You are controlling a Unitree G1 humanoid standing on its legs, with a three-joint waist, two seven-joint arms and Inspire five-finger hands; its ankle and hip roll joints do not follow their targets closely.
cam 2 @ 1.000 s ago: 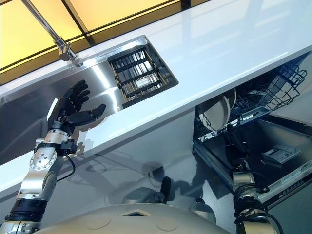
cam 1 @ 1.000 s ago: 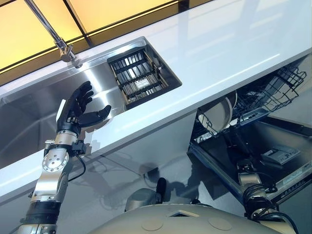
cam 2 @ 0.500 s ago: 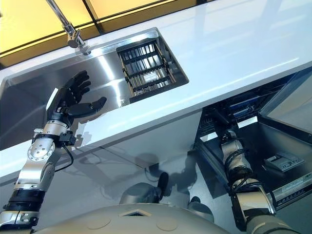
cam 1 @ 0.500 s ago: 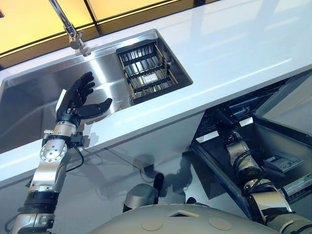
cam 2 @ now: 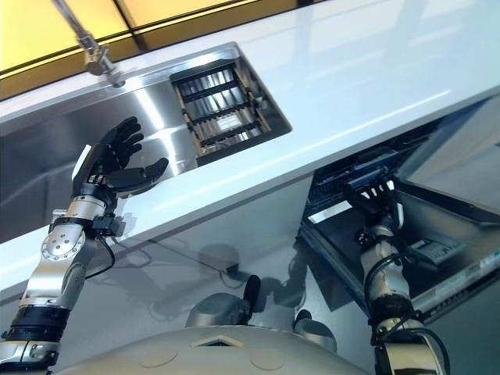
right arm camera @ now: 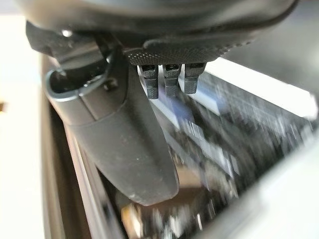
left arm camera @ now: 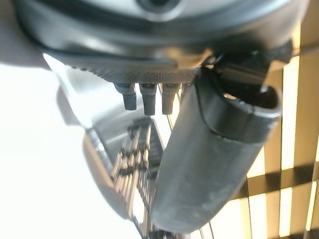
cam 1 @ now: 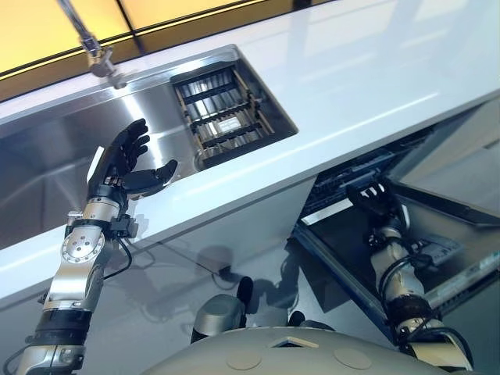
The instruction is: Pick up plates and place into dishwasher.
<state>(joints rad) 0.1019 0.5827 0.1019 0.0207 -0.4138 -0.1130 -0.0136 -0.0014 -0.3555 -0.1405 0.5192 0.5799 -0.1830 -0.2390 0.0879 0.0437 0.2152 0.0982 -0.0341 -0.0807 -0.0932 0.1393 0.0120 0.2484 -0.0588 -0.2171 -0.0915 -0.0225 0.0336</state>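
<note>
My left hand [cam 1: 123, 166] is raised over the sink's [cam 1: 47, 156] front edge, open, with fingers spread and nothing in it. My right hand [cam 1: 373, 197] reaches up to the front of the dishwasher's lower rack [cam 1: 351, 173], fingers straight and open. The rack sits pushed in under the counter, and I see no plate in it. The dishwasher door [cam 1: 441, 238] hangs open at the lower right. In the right wrist view the thumb [right arm camera: 124, 139] stands out before the blurred rack wires [right arm camera: 224, 149].
A dark slatted drain rack [cam 1: 226, 117] lies in the sink's right end, also in the left wrist view [left arm camera: 137, 164]. A tap [cam 1: 90, 51] stands at the back. The white counter [cam 1: 375, 70] runs right, above the dishwasher.
The dishwasher rack with its plate has slid in under the counter. My right hand turned and moved only a little. The camera shifted; the left hand stayed put.
</note>
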